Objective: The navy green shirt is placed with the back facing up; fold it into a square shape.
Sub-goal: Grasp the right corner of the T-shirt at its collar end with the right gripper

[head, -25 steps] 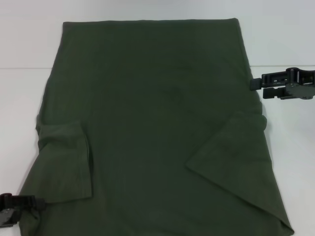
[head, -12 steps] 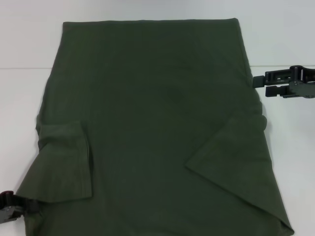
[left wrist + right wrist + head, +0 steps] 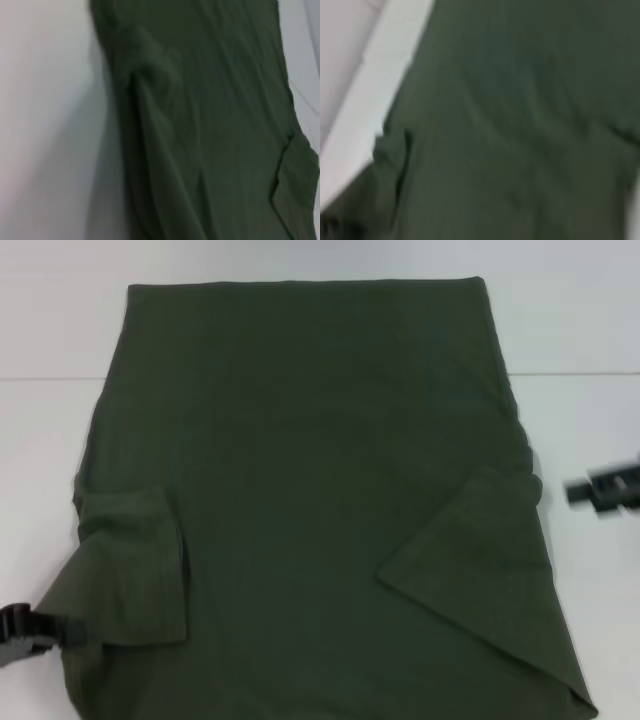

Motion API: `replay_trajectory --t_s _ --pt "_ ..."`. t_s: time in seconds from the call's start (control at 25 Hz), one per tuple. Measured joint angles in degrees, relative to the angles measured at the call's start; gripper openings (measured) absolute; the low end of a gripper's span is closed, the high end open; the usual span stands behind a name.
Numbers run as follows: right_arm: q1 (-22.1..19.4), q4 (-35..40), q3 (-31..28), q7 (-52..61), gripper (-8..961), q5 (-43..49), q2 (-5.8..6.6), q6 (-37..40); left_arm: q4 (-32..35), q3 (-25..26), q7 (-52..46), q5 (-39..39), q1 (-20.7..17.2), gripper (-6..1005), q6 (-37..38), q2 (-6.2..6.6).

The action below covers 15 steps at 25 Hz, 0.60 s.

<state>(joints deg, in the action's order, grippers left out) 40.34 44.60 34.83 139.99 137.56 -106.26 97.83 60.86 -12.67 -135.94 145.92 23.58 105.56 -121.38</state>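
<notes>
At shirt point(image 3: 300, 470) side edge, left gripper point(image 3: 55, 628) touching.

Dark green shirt point(image 3: 520, 125) fabric fills most of the right wrist view, lightly creased, with a small fold at its edge beside a strip of white table point(image 3: 375, 95).

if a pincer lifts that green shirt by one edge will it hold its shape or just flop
Probably flop. The shirt lies limp on the table, both sleeves folded flat over its body, so it likely drapes from any lifted edge. Creases in the left wrist view suggest thin, soft cloth that bunches when pushed. It looks light for its spread.
</notes>
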Motion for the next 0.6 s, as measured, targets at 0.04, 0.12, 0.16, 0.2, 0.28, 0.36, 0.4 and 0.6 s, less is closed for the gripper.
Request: replay_trajectory --t_s 0.04,0.12,0.16,0.2,0.28,0.36,0.4,0.6 --pt "-0.86 0.57 0.0 0.02 703 1.21 0.26 1.91 -0.04 -0.06 0.03 -0.05 0.21 5 -0.21 0.08" --pt "-2.13 0.82 0.03 -0.18 703 2.8 0.73 4.06 -0.62 -0.29 0.16 -0.13 1.14 5 -1.24 0.47" --pt "-2.78 0.82 0.04 -0.42 703 3.99 0.91 4.98 -1.08 -0.35 0.2 -0.12 1.64 6 -1.66 0.63" --pt "-3.14 0.84 0.05 -0.53 703 4.94 0.95 5.41 -1.56 -0.42 0.25 -0.08 2.17 6 -2.18 0.82" --pt "-3.94 0.83 0.1 -0.73 703 7.31 0.78 5.92 -2.86 -0.72 0.34 0.03 3.15 6 -3.25 1.26" --pt "-4.36 0.83 0.17 -0.93 704 8.3 0.36 6.12 -4.51 -1.12 0.36 0.19 4.07 6 -4.62 1.62" --pt "-4.48 0.78 0.28 -1.3 704 8.53 0.15 6.21 -4.91 -1.13 0.37 0.25 4.28 6 -4.89 1.71" --pt "-4.62 0.28 2.19 -4.7 704 8.95 -1.28 6.59 -6.01 -1.13 0.33 0.42 5.14 6 -6.03 2.06"
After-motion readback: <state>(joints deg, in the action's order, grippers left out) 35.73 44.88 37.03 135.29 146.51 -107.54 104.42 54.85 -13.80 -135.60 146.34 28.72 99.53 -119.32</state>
